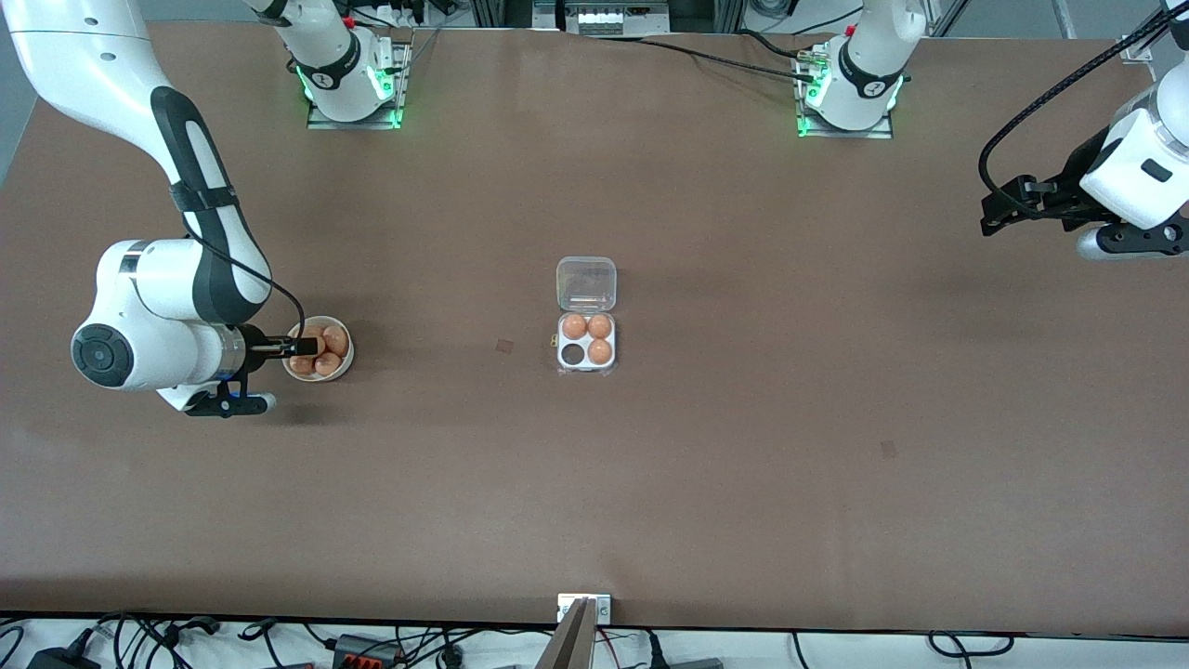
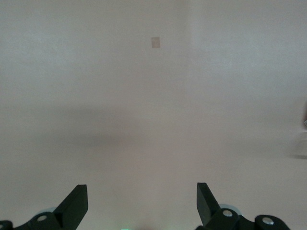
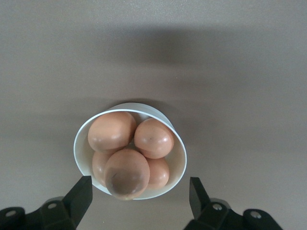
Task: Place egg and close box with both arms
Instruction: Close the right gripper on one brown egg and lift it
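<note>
The box stands mid-table with its white base (image 1: pixel 586 342) holding three orange-brown eggs and one empty hollow (image 1: pixel 572 354). Its clear lid (image 1: pixel 586 283) lies open, farther from the front camera than the base. A round white bowl (image 1: pixel 346 364) toward the right arm's end holds several eggs. My right gripper (image 1: pixel 302 347) hovers low over the bowl, open and empty. In the right wrist view the fingers straddle the bowl (image 3: pixel 178 143), and the uppermost egg (image 3: pixel 126 173) lies between them, untouched. My left gripper (image 1: pixel 994 218) waits open over bare table at the left arm's end.
Two small dark tape squares lie on the brown table (image 1: pixel 504 346) (image 1: pixel 889 449); one shows in the left wrist view (image 2: pixel 155 42). A metal bracket (image 1: pixel 584 609) sits at the table's front edge. Cables run along the table's edges.
</note>
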Controlling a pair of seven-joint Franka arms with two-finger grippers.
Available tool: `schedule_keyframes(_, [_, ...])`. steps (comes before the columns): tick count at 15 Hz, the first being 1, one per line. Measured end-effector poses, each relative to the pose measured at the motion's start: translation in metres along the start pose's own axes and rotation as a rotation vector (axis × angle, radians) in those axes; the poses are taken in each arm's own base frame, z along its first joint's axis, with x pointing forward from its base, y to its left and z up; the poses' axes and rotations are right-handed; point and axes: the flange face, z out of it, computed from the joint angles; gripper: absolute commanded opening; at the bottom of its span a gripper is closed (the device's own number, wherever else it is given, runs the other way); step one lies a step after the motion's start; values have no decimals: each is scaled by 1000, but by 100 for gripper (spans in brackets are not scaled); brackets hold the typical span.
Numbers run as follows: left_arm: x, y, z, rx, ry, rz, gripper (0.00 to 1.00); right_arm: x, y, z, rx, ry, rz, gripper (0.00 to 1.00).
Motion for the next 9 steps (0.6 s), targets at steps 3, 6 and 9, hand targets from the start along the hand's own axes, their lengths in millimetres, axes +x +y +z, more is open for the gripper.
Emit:
schedule_keyframes(3, [0, 0, 0, 0, 0, -1, 100, 2, 0, 9, 1, -13, 1, 90])
schedule_keyframes(6, [0, 0, 0, 0, 0, -1, 100, 4, -2, 16, 23, -23, 9, 86])
schedule_keyframes(9, [0, 0, 0, 0, 0, -1, 100, 5, -4, 22, 51, -31, 20, 73])
